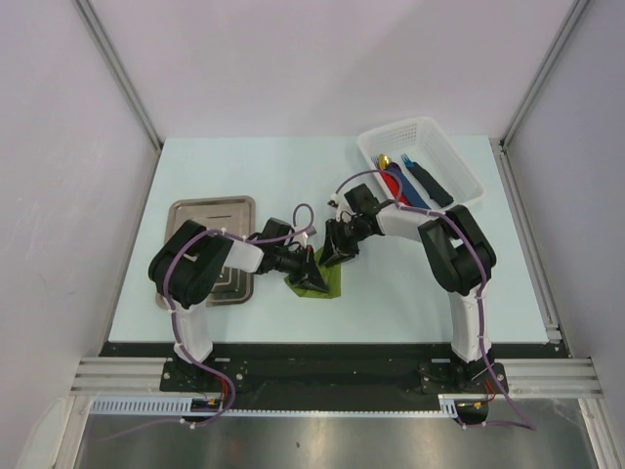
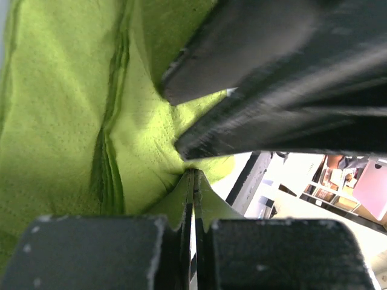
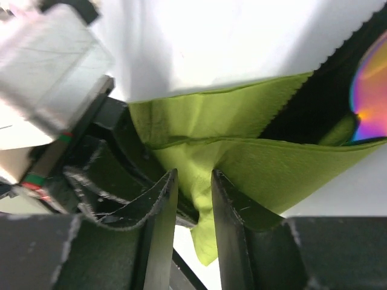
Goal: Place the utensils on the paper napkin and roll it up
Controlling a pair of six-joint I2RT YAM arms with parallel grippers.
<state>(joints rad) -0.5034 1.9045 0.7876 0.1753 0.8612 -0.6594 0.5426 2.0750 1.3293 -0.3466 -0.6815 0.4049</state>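
The left claw (image 2: 193,181) is clenched tight on a fold of the green paper napkin (image 1: 332,286) in the middle of the table (image 1: 244,166), likely to keep it from sliding, while the right claw (image 3: 193,176) sits a little apart around another fold, not squeezing it.

- One paper napkin (image 1: 328,287), olive-green, crumpled.
- One metal tray (image 1: 200,209), silver, rectangular.
- One white basket (image 1: 463,174) with lattice walls.
- Inside the basket: one red piece (image 1: 393,182) with a gold tip, one blue piece (image 1: 411,188), one dark piece (image 1: 434,187); any others too crowded to count.
- Two arms, one tool apiece: left tool (image 1: 312,277), right tool (image 1: 339,253).
- One pale surface (image 1: 254,166).
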